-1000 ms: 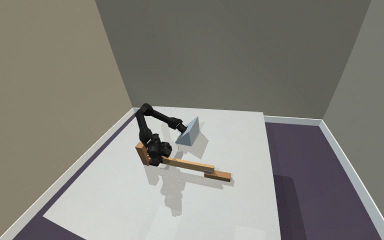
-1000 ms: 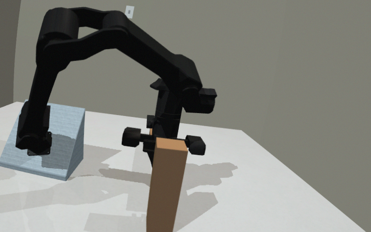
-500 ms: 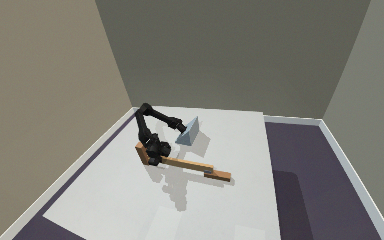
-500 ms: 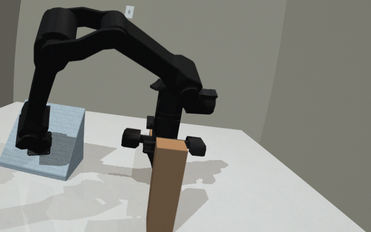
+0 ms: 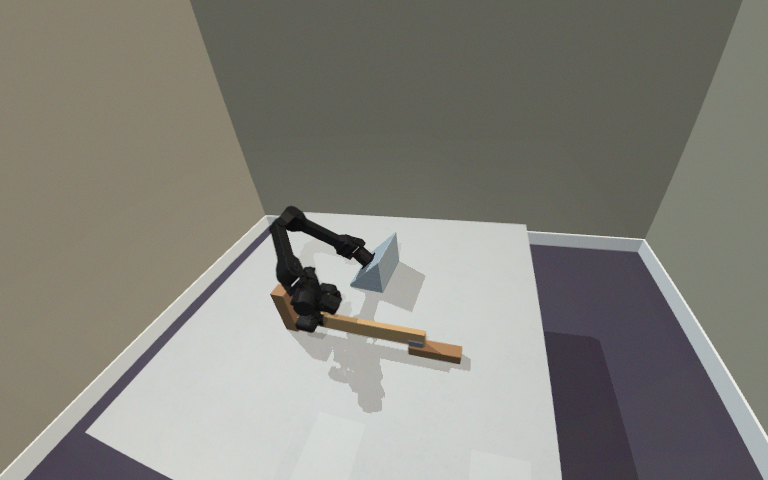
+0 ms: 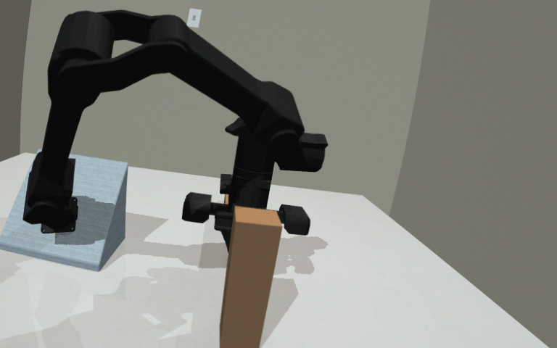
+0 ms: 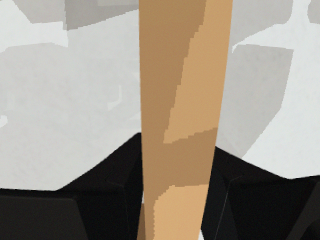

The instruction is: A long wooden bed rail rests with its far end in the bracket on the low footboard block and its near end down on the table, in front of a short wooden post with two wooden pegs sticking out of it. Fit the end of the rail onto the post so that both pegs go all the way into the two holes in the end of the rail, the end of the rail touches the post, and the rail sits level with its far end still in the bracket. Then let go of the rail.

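Claw (image 5: 310, 316) clamping rail (image 5: 373, 327), pegs hidden, post (image 5: 281, 305) partly covered

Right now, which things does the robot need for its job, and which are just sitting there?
Needed: the gripper, shut on the long wooden rail; the wooden post; the low footboard block.

Just there: the blue wedge under the arm; the white table.
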Controlling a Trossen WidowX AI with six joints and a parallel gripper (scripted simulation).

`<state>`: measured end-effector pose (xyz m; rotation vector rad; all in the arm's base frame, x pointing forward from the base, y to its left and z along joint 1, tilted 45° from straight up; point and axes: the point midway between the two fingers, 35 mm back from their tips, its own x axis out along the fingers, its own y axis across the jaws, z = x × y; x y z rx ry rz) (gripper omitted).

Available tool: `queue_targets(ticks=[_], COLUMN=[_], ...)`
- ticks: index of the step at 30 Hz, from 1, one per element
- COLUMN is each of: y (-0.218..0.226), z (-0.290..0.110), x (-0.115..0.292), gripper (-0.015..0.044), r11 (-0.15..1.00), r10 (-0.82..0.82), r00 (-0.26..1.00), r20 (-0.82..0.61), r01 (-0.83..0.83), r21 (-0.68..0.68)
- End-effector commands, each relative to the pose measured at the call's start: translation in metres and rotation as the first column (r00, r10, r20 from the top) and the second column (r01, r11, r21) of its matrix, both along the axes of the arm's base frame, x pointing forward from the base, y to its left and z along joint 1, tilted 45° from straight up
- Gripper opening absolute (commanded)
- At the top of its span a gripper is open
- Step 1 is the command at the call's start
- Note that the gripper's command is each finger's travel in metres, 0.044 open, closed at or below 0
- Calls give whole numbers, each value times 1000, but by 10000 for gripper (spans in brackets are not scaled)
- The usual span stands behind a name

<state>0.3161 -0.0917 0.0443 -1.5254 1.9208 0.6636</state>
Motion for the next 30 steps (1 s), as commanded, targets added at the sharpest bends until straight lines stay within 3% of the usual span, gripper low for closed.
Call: queue_targets(ticks=[1,30], y=[-1,-8], z=[4,10], x=[0,-1], gripper=[0,0], r11=[1000,1000], r10=[3,3], r00=[1000,1000], r20=[3,3], r01=[-3,-3], r21=[-1,-1])
